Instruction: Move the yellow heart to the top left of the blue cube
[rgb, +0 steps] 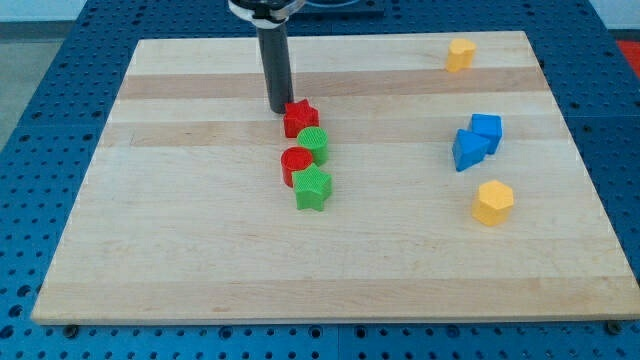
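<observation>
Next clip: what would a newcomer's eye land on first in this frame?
First the dark rod coming down from the view's top, my tip just left of the red star. That star heads a tight column with a green block, a red block and a green star. Far right sit the blue cube and another blue block, with yellow blocks above and below.

Left of the blue cube (487, 129), a wide bare stretch of board (180, 230) reaches the red-and-green cluster: red star (300, 118), green cylinder (313, 144), red cylinder (296, 164), green star (312, 188). A blue block (467, 150) touches the cube's lower-left.
</observation>
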